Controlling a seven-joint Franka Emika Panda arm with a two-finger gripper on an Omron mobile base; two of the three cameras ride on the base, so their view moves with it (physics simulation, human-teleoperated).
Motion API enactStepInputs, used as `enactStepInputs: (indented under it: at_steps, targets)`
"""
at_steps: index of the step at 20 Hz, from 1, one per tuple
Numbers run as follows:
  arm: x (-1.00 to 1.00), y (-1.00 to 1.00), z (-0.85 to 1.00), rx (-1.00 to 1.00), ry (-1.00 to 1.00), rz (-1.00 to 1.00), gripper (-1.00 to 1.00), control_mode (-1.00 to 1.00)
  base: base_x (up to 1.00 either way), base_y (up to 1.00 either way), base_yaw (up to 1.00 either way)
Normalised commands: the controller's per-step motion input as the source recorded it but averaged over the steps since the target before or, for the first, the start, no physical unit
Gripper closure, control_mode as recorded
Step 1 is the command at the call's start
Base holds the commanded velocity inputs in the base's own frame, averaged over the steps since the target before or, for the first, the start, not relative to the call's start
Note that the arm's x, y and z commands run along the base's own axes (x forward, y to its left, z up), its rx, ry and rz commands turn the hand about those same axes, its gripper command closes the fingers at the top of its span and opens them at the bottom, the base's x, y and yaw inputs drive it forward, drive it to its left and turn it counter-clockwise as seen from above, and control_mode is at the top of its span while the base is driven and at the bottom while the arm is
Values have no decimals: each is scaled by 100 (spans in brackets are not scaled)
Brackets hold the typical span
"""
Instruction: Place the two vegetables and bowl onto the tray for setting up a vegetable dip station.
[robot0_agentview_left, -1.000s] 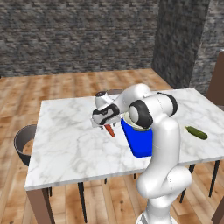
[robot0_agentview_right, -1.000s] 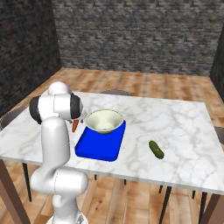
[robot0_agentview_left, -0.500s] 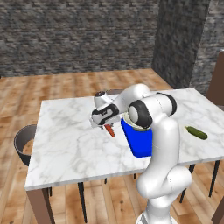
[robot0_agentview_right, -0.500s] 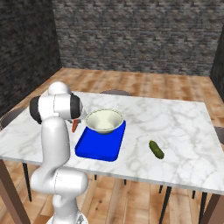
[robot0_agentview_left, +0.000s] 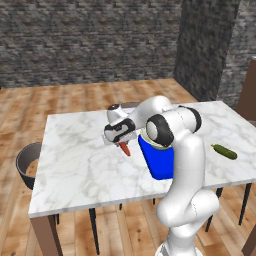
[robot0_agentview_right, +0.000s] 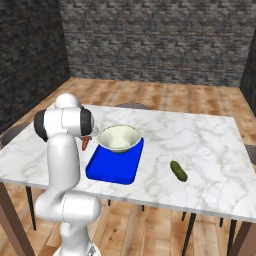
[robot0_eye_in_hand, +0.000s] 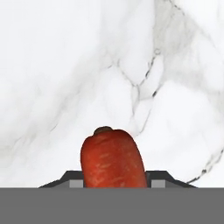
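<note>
My gripper (robot0_agentview_left: 121, 142) is shut on the orange-red carrot (robot0_agentview_left: 124, 149), which still lies on the marble table, left of the blue tray (robot0_agentview_left: 159, 159). In the hand view the carrot (robot0_eye_in_hand: 113, 159) fills the space between the fingertips, with the tabletop below. From the right base the carrot (robot0_agentview_right: 85, 143) peeks out beside the arm, near the tray (robot0_agentview_right: 114, 165). The cream-white bowl (robot0_agentview_right: 119, 138) sits on the tray's far end. The dark green cucumber (robot0_agentview_right: 178, 171) lies on the table to the right of the tray, also seen as the cucumber (robot0_agentview_left: 224, 151) near the right edge.
The marble table (robot0_agentview_right: 200, 140) has open surface to the right and behind the tray. A dark round chair seat (robot0_agentview_left: 28, 164) stands at the table's left side, another chair (robot0_agentview_right: 129, 106) at the far side, and a brown chair back (robot0_agentview_left: 247, 92) on the right.
The gripper has shifted very slightly and closed on the carrot; otherwise nothing has visibly changed.
</note>
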Motion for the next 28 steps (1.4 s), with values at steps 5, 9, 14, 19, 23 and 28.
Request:
enactStepInputs:
  at_steps: [5,9,14,19,23,28]
  targets:
    - [-38,2,24,0,0,-7,100,-100,0,0,0]
    - [-74,0,36,0,0,-3,100,-100,0,0,0]
    - [-88,-12,27,1,0,-3,100,-100,0,0,0]
    - [-95,-23,26,3,0,-3,100,-100,0,0,0]
    - [-77,-28,32,3,0,-8,100,-100,0,0,0]
    - [-37,-27,7,5,-1,-8,100,-100,0,0,0]
